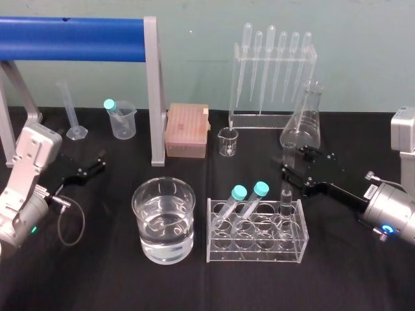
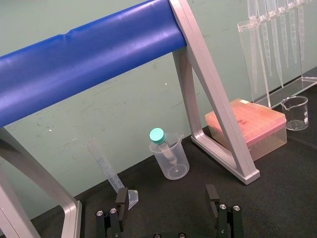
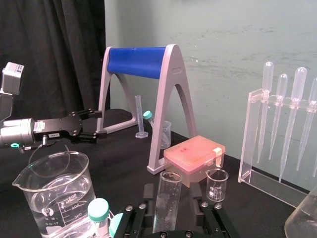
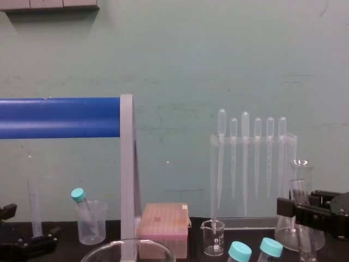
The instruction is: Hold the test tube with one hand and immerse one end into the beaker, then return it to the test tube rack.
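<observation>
Both sets of fingers are spread: right gripper [image 1: 295,165] straddles the racked tube [image 3: 167,198], ready to pinch it; left gripper [image 1: 91,167] idles.

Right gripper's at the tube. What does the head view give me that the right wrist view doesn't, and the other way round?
Head view adds: the test tube rack, the test tube standing in its right end, and the right gripper straddling it from the right. Right wrist view adds: the tube's open mouth between the fingers, with gaps on both sides, and the beaker's printed scale. Both share: the beaker holding water, the teal-capped tubes, and the idle left gripper, open.
</observation>
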`<control>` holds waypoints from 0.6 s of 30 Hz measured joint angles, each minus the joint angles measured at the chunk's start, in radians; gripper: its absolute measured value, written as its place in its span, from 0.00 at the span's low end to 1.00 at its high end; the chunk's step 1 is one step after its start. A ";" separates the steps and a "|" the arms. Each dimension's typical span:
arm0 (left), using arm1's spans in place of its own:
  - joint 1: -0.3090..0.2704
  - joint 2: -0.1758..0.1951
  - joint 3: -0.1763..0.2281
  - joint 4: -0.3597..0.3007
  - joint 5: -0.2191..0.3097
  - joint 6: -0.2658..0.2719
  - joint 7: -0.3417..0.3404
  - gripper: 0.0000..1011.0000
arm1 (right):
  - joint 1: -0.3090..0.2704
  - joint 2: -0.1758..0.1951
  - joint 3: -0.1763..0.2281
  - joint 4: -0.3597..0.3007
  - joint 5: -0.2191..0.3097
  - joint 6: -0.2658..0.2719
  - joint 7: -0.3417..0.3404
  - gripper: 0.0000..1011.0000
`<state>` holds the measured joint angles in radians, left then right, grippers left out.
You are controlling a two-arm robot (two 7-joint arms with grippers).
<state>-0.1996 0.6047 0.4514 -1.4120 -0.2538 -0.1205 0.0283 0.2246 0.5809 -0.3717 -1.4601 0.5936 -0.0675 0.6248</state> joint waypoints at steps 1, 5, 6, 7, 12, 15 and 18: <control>0.000 0.000 0.000 0.000 0.000 0.000 0.000 0.99 | 0.000 0.000 0.000 0.000 0.000 0.000 0.000 0.44; 0.000 0.000 0.000 0.000 0.000 0.000 0.000 0.99 | 0.000 0.000 0.000 0.000 0.000 0.000 0.000 0.34; 0.000 0.000 0.000 0.000 0.000 0.000 0.000 0.99 | 0.000 0.000 0.000 0.000 0.000 0.000 0.000 0.30; 0.000 0.000 0.000 0.000 0.000 0.000 0.000 0.99 | 0.000 0.000 0.000 0.000 0.000 0.000 0.000 0.27; 0.000 0.000 0.000 0.000 0.000 0.000 0.000 0.99 | 0.000 0.000 0.000 0.000 0.001 0.000 0.000 0.25; 0.000 0.000 0.000 0.000 0.000 0.000 0.000 0.99 | 0.000 0.000 0.000 0.000 0.001 0.000 0.000 0.25; 0.000 0.000 0.000 0.000 0.000 0.000 0.000 0.99 | 0.000 0.000 0.000 0.000 0.001 0.000 0.000 0.25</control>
<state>-0.1995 0.6047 0.4514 -1.4120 -0.2539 -0.1206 0.0283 0.2246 0.5809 -0.3717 -1.4600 0.5944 -0.0676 0.6252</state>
